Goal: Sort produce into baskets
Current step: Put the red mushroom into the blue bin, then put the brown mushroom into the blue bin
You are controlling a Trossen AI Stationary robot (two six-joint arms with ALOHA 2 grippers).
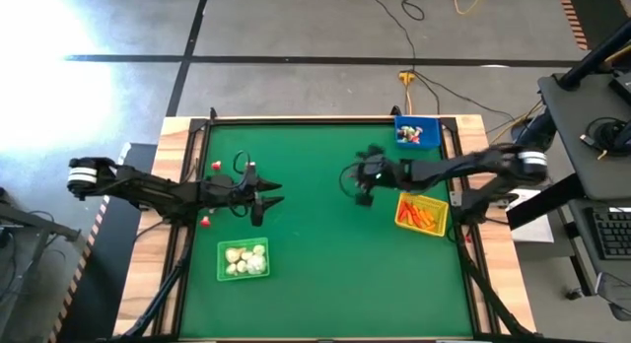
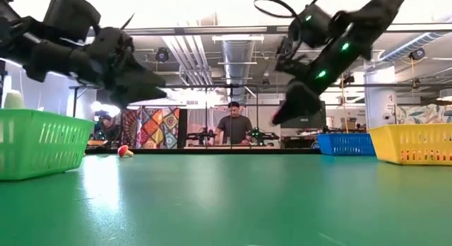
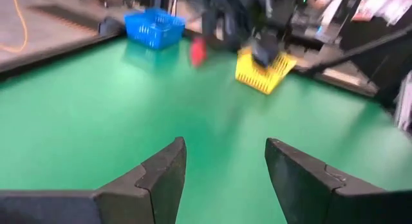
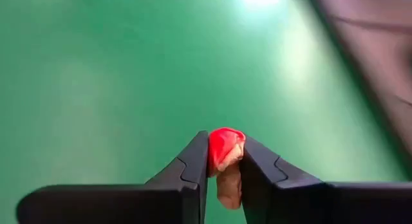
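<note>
Only my right wrist camera clearly showed what I carried: my right gripper (image 4: 224,161) was closed on a small red-and-white piece (image 4: 224,147), its red cap pinched between the two fingers, with green desk (image 4: 96,76) beneath. From above, that gripper (image 1: 362,192) hung over the desk's middle, just beside the yellow basket (image 1: 422,214), and the piece itself was too small to make out there. The level view placed the gripper (image 2: 284,113) well off the surface, which the overhead view could not tell.

My left gripper (image 3: 224,165) was spread wide and held nothing; the left wrist camera looked past its fingers (image 3: 161,176) across bare green toward the blue basket (image 3: 153,27) and yellow basket (image 3: 262,69). From above it (image 1: 261,202) sat left of centre, near the green basket (image 1: 243,260).

The overhead view alone showed the contents. Whitish bulbs (image 1: 245,258) filled the green basket at the near left. Orange sticks (image 1: 421,215) lay in the yellow basket on the right. The blue basket (image 1: 417,133) at the far right corner held mixed small pieces I could not tell apart. Three red pieces remained loose on the desk, two (image 1: 216,166) beyond my left arm, one (image 1: 205,222) nearer, all close to the left edge. The level view caught a loose one (image 2: 124,152) far off, beside the green basket (image 2: 39,141).
</note>
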